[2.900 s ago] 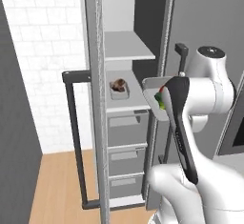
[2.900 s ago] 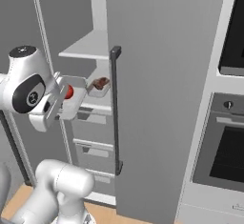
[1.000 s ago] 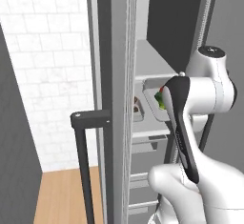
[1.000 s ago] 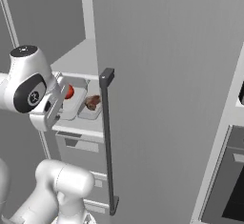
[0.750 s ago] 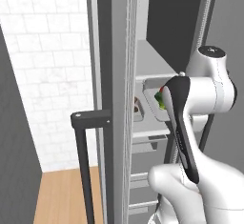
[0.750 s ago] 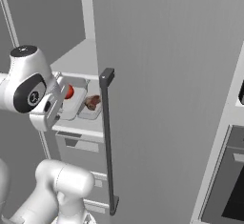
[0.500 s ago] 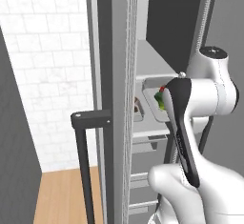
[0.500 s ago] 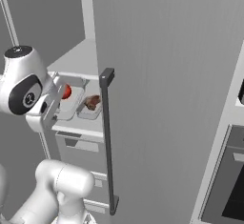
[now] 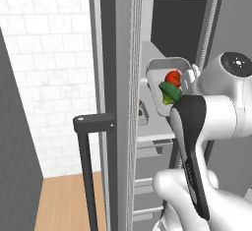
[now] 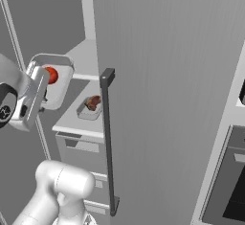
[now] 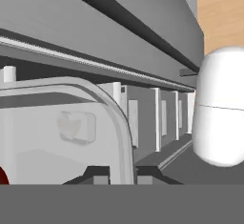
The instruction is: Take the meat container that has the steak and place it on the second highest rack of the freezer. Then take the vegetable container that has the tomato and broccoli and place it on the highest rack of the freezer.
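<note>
Gripper (image 11: 121,173) clamped on the rim of the vegetable container (image 9: 165,80), held tilted in front of the open freezer (image 10: 158,75); tomato (image 9: 173,77) and broccoli (image 9: 167,93) inside; steak (image 10: 92,103) tray apparently sits on the second highest rack (image 10: 76,118).

Evenly and softly lit, with no clear light source. Rendered sharp all over, without blur or glare. Only faint shading inside the freezer (image 9: 177,23); no distortion at the edges.
</note>
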Robot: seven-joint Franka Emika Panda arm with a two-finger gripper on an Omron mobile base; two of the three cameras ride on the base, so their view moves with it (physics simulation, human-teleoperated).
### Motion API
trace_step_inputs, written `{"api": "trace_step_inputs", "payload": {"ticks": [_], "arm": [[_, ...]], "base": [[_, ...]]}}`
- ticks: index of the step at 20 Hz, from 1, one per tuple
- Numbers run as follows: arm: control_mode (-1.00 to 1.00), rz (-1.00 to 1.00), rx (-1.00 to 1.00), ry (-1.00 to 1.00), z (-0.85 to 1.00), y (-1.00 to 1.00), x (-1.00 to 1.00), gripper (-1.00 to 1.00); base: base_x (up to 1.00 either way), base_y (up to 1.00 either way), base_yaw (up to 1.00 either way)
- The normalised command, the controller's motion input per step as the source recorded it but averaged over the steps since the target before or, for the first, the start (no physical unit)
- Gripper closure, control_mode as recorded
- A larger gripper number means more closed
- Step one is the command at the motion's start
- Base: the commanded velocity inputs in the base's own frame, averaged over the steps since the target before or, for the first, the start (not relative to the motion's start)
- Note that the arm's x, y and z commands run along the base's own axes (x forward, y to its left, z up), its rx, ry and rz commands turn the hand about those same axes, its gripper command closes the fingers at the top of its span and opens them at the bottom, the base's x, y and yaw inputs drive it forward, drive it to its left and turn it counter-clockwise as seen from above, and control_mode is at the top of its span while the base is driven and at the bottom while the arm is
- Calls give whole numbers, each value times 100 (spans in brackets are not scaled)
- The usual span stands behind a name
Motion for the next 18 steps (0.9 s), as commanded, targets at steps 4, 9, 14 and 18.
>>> {"api": "trace_step_inputs", "payload": {"ticks": [4, 9, 14, 18], "arm": [[-100, -6, 0, -21, 34, 13, 32, 100], [-100, -5, 2, -7, 42, 1, 75, 100], [-100, -1, 5, 2, 14, -2, 85, 100], [-100, 0, 6, 10, 0, -16, 80, 100]], "base": [[0, 0, 0], [0, 0, 0], [0, 0, 0], [0, 0, 0]]}}
